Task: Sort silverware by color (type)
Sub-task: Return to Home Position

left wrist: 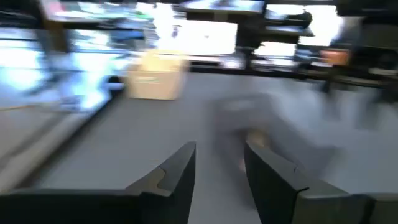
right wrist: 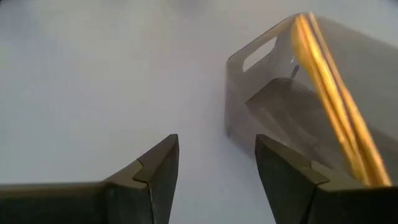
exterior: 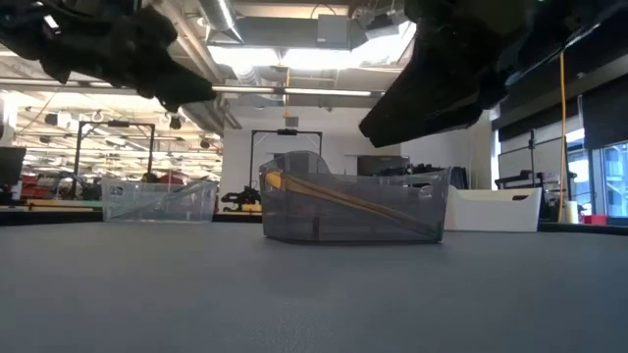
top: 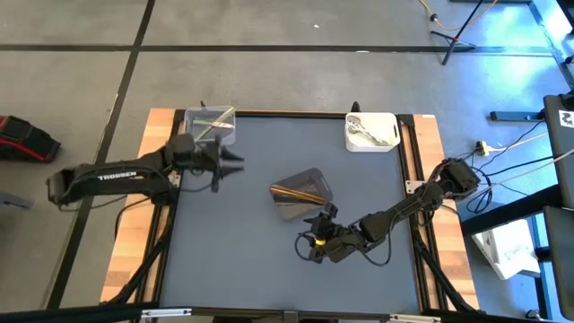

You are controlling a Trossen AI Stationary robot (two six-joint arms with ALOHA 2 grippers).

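— Where's the silverware?
— All in tubs. Green knives (top: 213, 127) lie in the clear tub (top: 191, 117) at the counter's (top: 233, 242) far left corner. Spoons (top: 368, 133) are in the white tub (top: 387, 144) at far right. Gold pieces (right wrist: 336, 106) lean slanted in the grey tub (top: 316, 178) mid-counter.
— And the tools?
— The left tool (top: 238, 165) hangs beside the clear tub, fingers narrowly parted, holding nothing. The right tool (right wrist: 216, 146) faces the grey tub from close by, fingers half open, empty.

Overhead, table-level and right-wrist cameras share the grey tub (exterior: 304, 224)
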